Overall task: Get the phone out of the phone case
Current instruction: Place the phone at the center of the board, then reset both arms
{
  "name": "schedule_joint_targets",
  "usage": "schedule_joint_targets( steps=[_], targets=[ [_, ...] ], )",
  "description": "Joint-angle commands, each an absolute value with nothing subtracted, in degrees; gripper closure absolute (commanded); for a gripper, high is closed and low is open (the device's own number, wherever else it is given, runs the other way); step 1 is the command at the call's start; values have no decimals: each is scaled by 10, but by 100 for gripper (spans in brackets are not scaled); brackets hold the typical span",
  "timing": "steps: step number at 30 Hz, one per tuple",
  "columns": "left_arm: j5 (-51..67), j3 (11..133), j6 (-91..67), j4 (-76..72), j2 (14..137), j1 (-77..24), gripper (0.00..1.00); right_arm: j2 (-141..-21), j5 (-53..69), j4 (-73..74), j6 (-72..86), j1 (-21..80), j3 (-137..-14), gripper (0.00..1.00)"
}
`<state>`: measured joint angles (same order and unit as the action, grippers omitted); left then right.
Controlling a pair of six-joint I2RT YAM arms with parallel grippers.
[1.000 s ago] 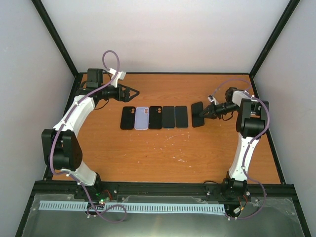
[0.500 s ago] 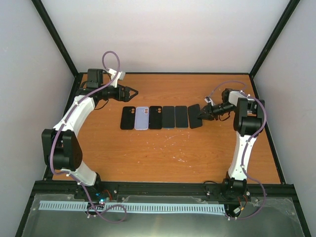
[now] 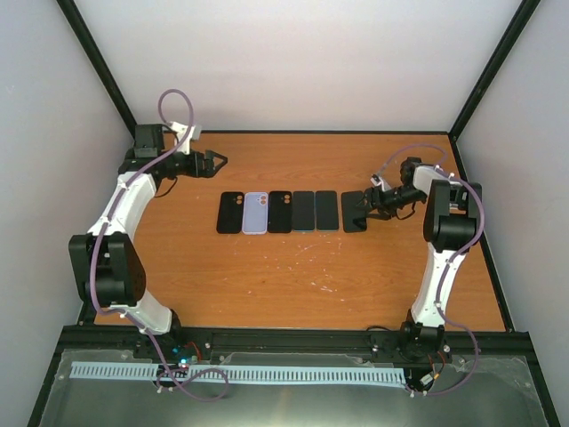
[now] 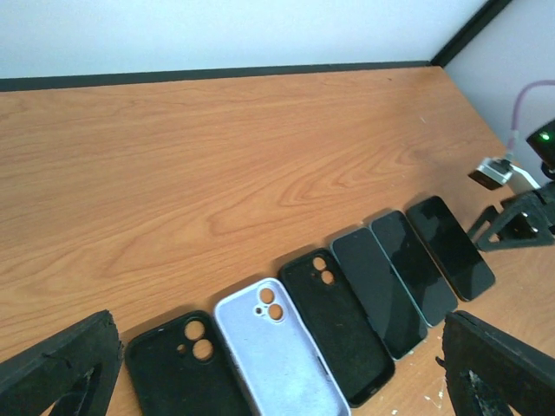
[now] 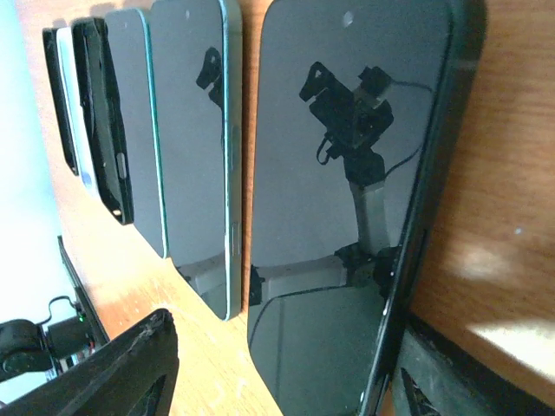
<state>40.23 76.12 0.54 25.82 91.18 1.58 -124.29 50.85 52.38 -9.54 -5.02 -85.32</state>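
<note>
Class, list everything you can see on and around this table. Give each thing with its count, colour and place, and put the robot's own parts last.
Flat black phone case: one, black, left end of the row.
Lavender phone case: one, pale purple, second from left.
Second black phone case: one, black, third.
Dark-screened phone with greenish edge: one, fourth.
Matching greenish-edged phone: one, fifth.
Black-edged phone: one, black, right end, lying flat.
Wooden table: one, orange-brown, under the row.
Left gripper: one, black, open, far left, apart from the row.
Right gripper: one, black, open, fingers either side of the black-edged phone.
</note>
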Motion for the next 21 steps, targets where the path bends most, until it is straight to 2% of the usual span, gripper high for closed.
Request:
schedule_joint_targets(
  steps=[1,6,11,21],
  targets=[
    [413,769,0,263,904,46,0,-1209,496,520,-99,-43,-839,33],
    [419,777,4,267,905,73,0,-1196,477,513,-102,-42,-846,21],
    [427,790,25,278,902,112,0,-1155,454,506,-114,-42,-855,0],
    [447,795,19,246,875,199,0,-1023,427,437,-141,-44,-848,0]
  ],
)
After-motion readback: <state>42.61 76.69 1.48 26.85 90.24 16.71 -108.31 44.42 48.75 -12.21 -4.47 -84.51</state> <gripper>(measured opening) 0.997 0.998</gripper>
